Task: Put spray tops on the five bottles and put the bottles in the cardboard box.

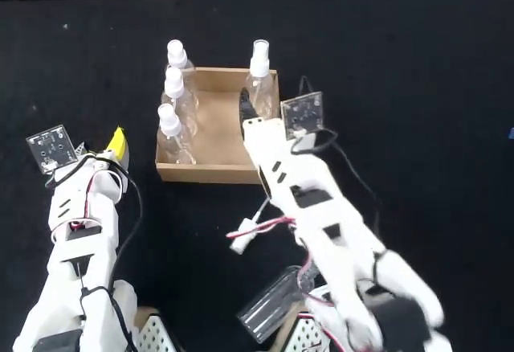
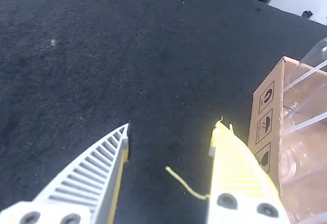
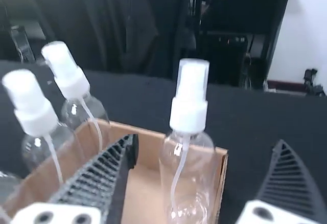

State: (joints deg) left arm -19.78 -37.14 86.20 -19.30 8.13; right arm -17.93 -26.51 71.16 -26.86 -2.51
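Nearest, between the arms' bases, a lying bottle (image 1: 271,305) is seen on its side on the black surface (image 1: 418,87), well apart from the cardboard box (image 1: 215,139). Farther on, the left gripper (image 2: 173,129) is held low over the surface just beside the box's outer wall, its jaws spread apart with nothing between them. The right gripper (image 3: 204,142) is held over the box, jaws wide apart. A capped bottle (image 3: 186,152) is stood upright in the far corner just beyond them, clear of both. Three more bottles (image 1: 183,103) with white spray tops (image 1: 173,83) are lined upright along the opposite wall.
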